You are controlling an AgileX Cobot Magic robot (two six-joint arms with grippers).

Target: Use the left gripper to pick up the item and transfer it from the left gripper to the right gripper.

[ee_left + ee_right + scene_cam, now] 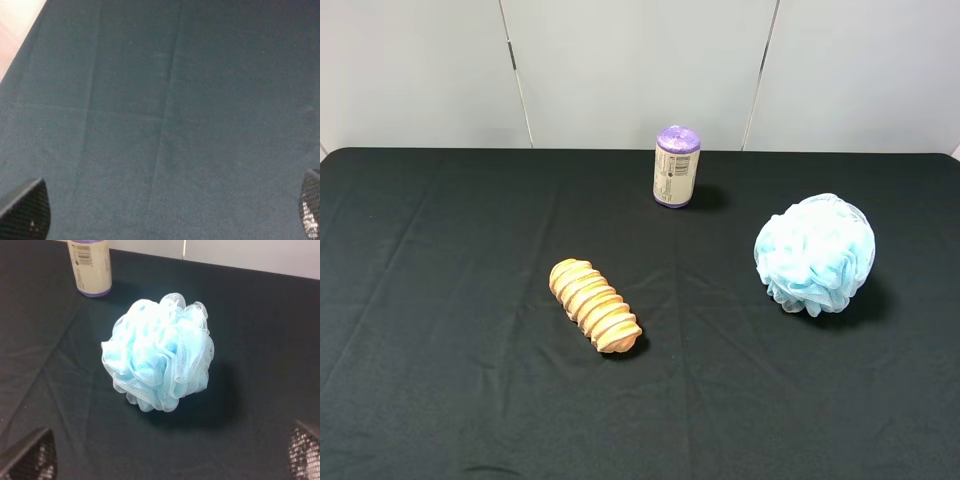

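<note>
Purple-capped canister (676, 167) upright, ridged orange oblong (595, 305), possibly bread

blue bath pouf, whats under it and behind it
The pouf sits directly on the black tablecloth, casting a shadow beside it. Behind it, toward the wall, stands the purple-capped canister, apart from it. The cloth patch beneath the pouf is covered, so anything there is unseen.

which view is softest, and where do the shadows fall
Left wrist view is softest: only hazy black cloth, fingertips blurred. Exterior high is sharp; the bath pouf shadows the cloth to its right. Right wrist view is fairly sharp on the pouf, blurred at its fingertips.
</note>
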